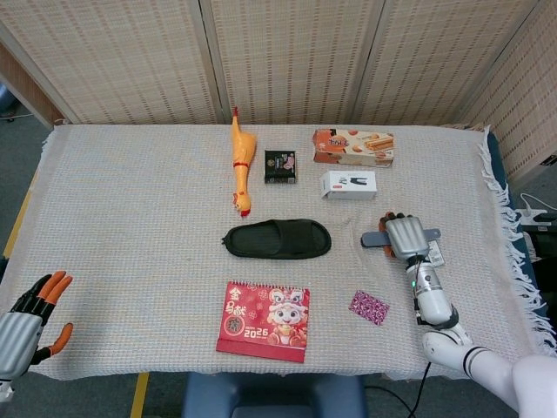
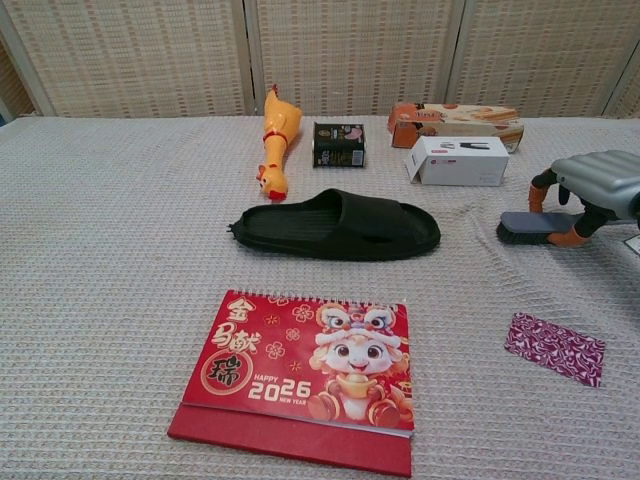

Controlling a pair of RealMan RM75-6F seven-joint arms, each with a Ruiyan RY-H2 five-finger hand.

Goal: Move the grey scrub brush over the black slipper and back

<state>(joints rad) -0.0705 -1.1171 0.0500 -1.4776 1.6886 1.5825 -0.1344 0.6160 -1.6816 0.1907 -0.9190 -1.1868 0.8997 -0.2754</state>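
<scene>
On the woven beige tablecloth (image 1: 130, 200), right of centre: grey scrub brush with dark bristles (image 2: 528, 227), flat on the cloth, well to the right of the black rubber slipper (image 1: 278, 238). Over the brush, the right silver hand with orange fingertips (image 1: 409, 237) — fingers (image 2: 541, 190) curled down on both sides of the brush body, seemingly clasping it, though actual contact hard to confirm from either view. Brush bristles apparently touching the cloth in the chest view.

At the near left corner, the left silver hand with orange fingertips (image 1: 30, 318) — fingers spread, nothing in it, above the table.

Behind the slipper: yellow rubber chicken toy (image 1: 239, 171) lying lengthwise, small black packet (image 1: 280, 166) just right of it, orange biscuit box (image 1: 353, 147) further right, white carton (image 1: 348, 185) in front of that box. In front of the slipper: red 2026 desk calendar (image 1: 265, 320). Near the right forearm: small purple patterned sachet (image 1: 369, 306).
</scene>
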